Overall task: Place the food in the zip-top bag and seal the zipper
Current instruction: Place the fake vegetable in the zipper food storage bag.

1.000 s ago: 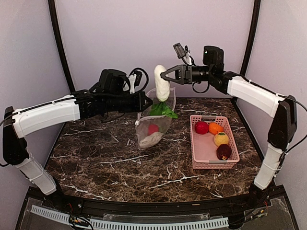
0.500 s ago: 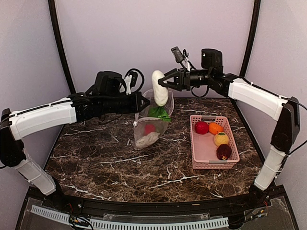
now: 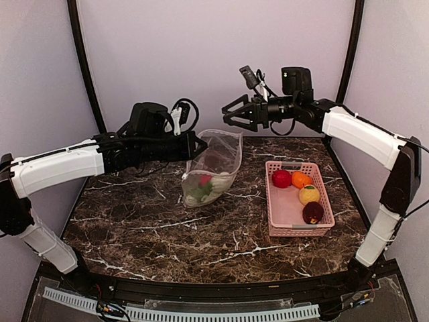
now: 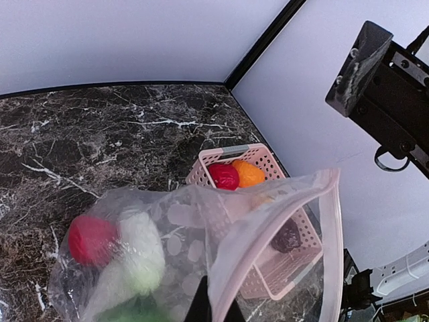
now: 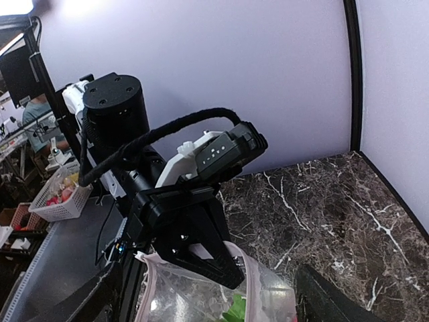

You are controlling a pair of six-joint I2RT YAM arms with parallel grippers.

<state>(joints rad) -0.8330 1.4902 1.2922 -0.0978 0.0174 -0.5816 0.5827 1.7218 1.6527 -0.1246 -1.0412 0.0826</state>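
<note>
Left gripper (image 3: pixel 199 145) was clenched on the rim of the zip-top bag (image 3: pixel 216 161) and held it up over the far middle of the counter (image 3: pixel 134 221) — mouth gaping, zipper (image 4: pixel 333 228) unsealed. Whether the sagging bottom touched the counter, could not tell. Low inside the bag lay a red ball (image 3: pixel 204 180) and a white piece (image 3: pixel 214 186) with some green beside it.

Right gripper (image 3: pixel 228 115) was spread wide and empty, hovering above the bag's mouth.

To the right stood the pink basket (image 3: pixel 276 221) — in it a second red ball (image 3: pixel 281 178), an orange piece (image 3: pixel 301 179), a yellow piece (image 3: pixel 309 194) and a maroon piece (image 3: pixel 312 212).
</note>
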